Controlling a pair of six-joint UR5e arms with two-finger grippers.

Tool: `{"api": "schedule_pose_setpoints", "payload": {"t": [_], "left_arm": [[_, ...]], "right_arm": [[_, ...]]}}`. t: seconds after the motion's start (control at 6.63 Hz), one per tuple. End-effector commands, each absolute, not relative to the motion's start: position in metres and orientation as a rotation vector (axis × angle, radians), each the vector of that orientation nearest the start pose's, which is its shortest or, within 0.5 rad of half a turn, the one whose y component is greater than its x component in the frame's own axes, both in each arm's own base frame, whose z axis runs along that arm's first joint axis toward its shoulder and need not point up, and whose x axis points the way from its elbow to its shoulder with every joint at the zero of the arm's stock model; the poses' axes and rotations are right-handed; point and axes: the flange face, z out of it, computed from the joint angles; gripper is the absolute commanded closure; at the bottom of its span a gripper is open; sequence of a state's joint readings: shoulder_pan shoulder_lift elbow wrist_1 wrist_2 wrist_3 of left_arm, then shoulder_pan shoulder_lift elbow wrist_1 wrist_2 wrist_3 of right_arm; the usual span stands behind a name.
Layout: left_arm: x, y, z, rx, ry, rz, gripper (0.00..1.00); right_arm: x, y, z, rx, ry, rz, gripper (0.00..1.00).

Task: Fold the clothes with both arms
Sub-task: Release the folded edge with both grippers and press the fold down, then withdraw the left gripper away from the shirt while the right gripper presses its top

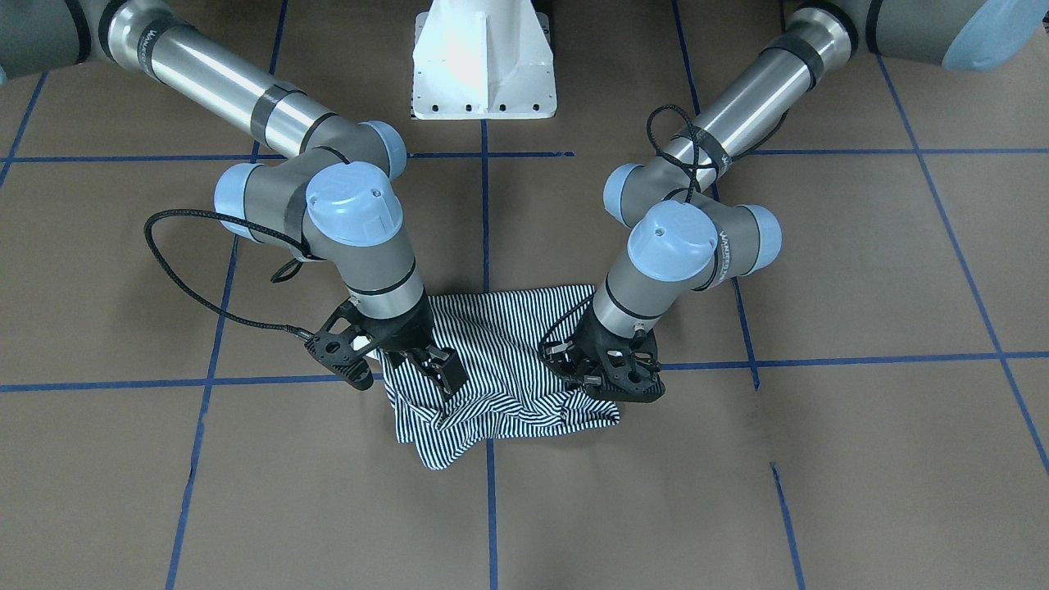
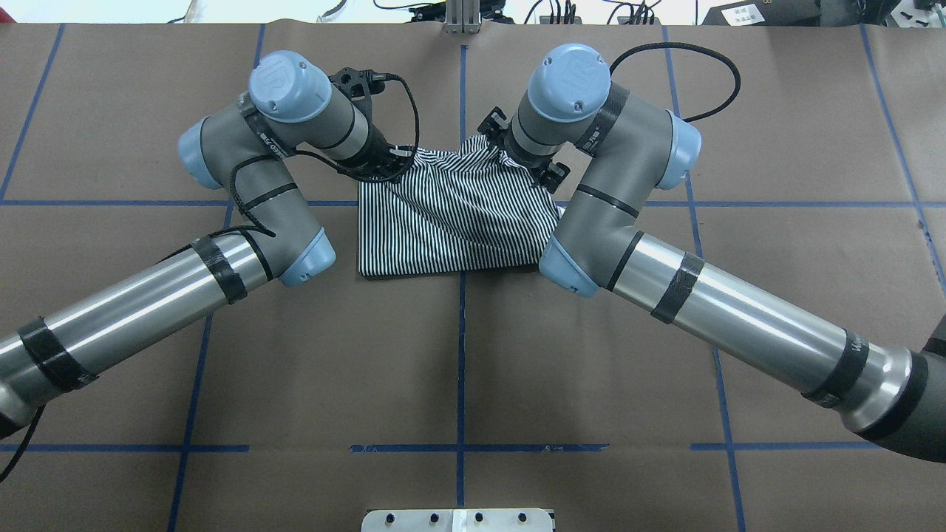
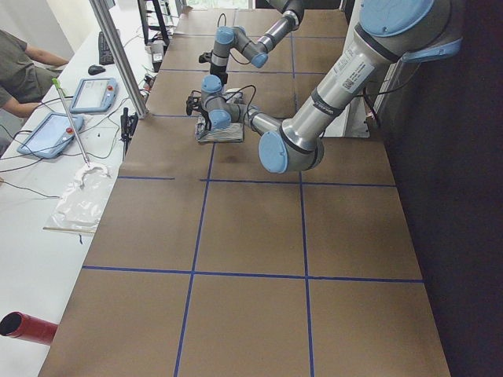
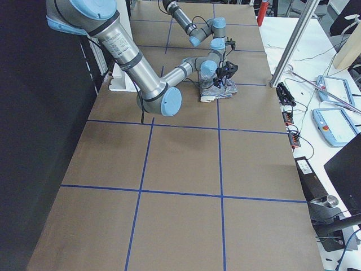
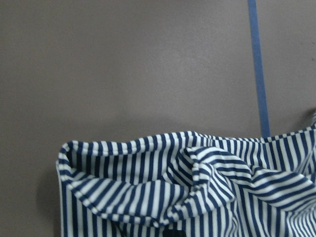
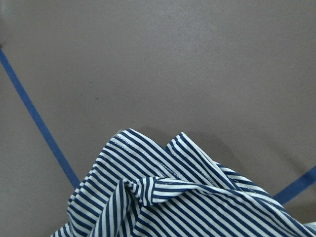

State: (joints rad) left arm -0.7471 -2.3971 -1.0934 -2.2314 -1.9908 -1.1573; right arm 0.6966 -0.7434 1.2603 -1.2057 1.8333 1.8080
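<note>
Overhead exterior view: both arms reach over a striped polo shirt [image 2: 451,222] lying at upper centre of the frame on the brown paper-covered table [image 2: 458,369], straddling a blue tape line [image 2: 461,347].
Shirt: partly folded — its near half lies flat and squared, while the far edge is bunched and lifted under the two wrists.
Left gripper [image 1: 586,373]: at lower centre-right of the front-facing frame, pressed down at the shirt's outer corner; whether the jaws are closed on cloth cannot be told, since the wrist body hides the fingertips.
Right gripper [image 1: 438,373]: at lower centre-left of the same frame, fingers wide open and above the table, not pinching a fold.
Wrist views: each shows only rumpled stripes at the bottom of the frame and bare table above — no fingers visible.
Why placed so: one gripper per far corner looks meant to carry that edge evenly, so the fold lands square.
Risk: the bunched cloth between the grippers may crease if it is not drawn taut.
</note>
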Motion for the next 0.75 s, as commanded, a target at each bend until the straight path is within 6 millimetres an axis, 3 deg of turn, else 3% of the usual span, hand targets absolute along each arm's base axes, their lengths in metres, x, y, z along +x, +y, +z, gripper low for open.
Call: {"api": "schedule_pose_setpoints", "payload": {"t": [0.0,0.3,0.6], "left_arm": [[0.518,-0.649,0.288,0.3,1.007,-0.107,1.0],[0.478,-0.688,0.28,0.364,1.008,-0.126,1.0],[0.402,-0.729,0.281,0.412,1.007,-0.09,1.0]], "right_arm": [[-0.539,-0.588,0.245,-0.042,-0.928,0.749,0.0],[-0.547,-0.582,0.246,-0.046,-0.925,0.741,0.0],[-0.57,-0.571,0.243,-0.016,-0.91,0.735,0.01]]}}
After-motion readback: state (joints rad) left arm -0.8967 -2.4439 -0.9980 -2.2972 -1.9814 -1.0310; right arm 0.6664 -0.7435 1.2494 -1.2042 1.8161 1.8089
